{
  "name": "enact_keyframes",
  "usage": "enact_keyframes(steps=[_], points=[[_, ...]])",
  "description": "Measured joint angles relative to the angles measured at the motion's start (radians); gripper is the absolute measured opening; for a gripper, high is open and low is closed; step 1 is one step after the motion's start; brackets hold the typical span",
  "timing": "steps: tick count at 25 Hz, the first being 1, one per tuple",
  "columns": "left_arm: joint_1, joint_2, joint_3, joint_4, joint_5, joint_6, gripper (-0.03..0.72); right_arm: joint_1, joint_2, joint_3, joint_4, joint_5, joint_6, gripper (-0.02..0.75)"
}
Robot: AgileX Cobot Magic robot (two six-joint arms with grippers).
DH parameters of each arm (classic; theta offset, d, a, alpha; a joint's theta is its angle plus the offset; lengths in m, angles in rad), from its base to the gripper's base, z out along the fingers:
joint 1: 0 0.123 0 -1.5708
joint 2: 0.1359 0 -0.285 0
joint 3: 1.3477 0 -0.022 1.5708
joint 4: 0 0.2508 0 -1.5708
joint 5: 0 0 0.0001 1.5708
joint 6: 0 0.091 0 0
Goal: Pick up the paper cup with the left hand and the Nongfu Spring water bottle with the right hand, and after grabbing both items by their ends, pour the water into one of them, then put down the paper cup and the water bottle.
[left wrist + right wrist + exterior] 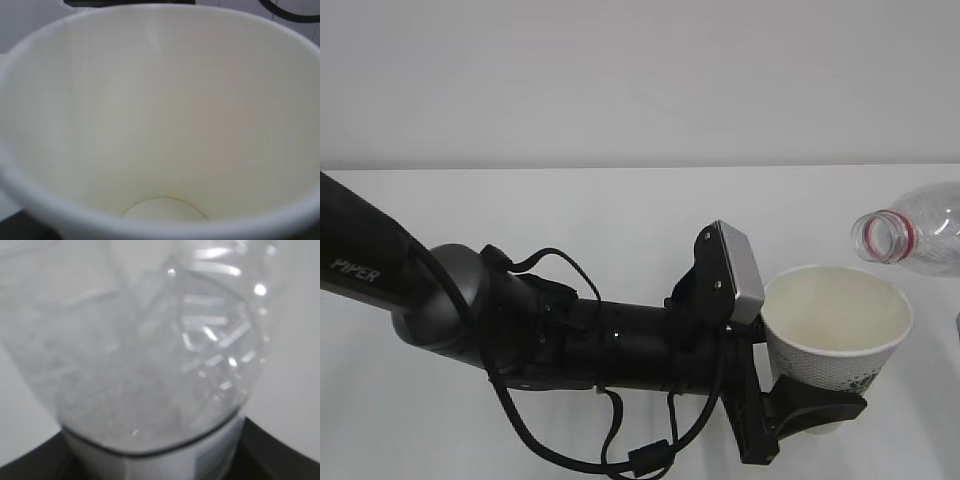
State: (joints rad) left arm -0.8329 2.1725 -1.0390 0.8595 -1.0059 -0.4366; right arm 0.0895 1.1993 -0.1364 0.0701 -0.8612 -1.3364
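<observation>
My left gripper is shut on the lower part of the white paper cup, holding it upright above the table at the lower right. In the left wrist view the cup's pale inside fills the frame down to its round bottom. The clear Nongfu Spring water bottle lies tilted at the right edge, its uncapped, red-ringed mouth pointing left just above and beside the cup's rim. My right gripper is shut on the bottle, with black jaws at both lower corners. I cannot make out any water.
The thick black left arm marked PIPER stretches across the lower left with loose cables and its grey camera box. The white table runs back to a plain pale wall.
</observation>
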Motion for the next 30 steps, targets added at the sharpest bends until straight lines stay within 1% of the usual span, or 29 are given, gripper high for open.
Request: enact_keyframes(steps=[8, 13, 25, 30], points=[[0.0, 0.0, 0.0, 0.0, 0.0, 0.0, 0.544, 0.0, 0.0, 0.0, 0.001, -0.001, -0.027, 0.44], [0.0, 0.0, 0.0, 0.0, 0.0, 0.0, 0.544, 0.0, 0.0, 0.002, 0.002, -0.047, -0.042, 0.44], [0.0, 0.0, 0.0, 0.0, 0.0, 0.0, 0.544, 0.0, 0.0, 0.01, 0.002, -0.063, -0.101, 0.44], [0.0, 0.0, 0.0, 0.0, 0.0, 0.0, 0.544, 0.0, 0.0, 0.01, 0.002, -0.095, -0.105, 0.44]])
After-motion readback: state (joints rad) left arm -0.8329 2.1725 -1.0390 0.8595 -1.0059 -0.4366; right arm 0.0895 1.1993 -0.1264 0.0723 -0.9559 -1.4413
